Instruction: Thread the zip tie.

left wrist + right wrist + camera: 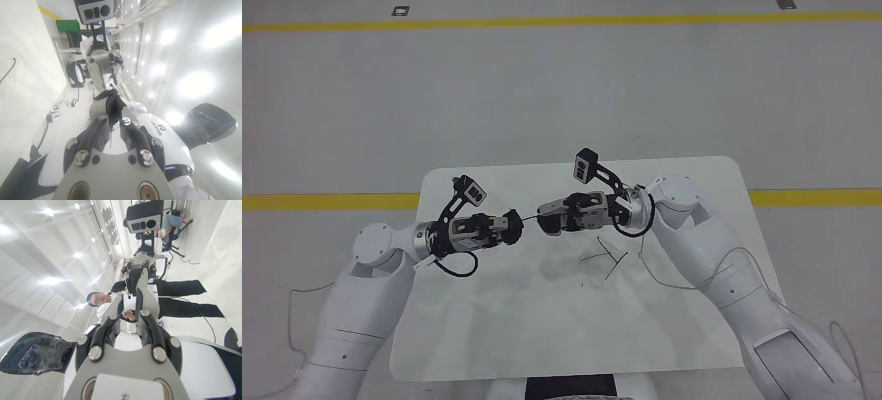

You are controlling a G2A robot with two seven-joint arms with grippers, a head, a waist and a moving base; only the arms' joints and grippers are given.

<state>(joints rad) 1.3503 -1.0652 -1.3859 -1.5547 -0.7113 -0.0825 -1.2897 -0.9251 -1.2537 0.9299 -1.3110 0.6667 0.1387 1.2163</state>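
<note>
Both arms meet above the middle of the white table [692, 180]. My left gripper [514, 222] is shut on a thin black zip tie [530, 216], which spans the small gap towards my right gripper [548, 217]. In the left wrist view the tie's tail [111, 136] runs back between the closed fingers of the left gripper [113, 93]. The right gripper [130, 292] is nearly shut, tip to tip with the left gripper [132, 283]. A small black piece of the zip tie [129, 297] hangs between the right gripper's fingertips; whether they touch it I cannot tell.
Two or three spare black zip ties [604, 258] lie crossed on the table below the right arm. A thin cable [662, 275] trails along that arm. A green bin [68, 25] stands on the floor beyond the table.
</note>
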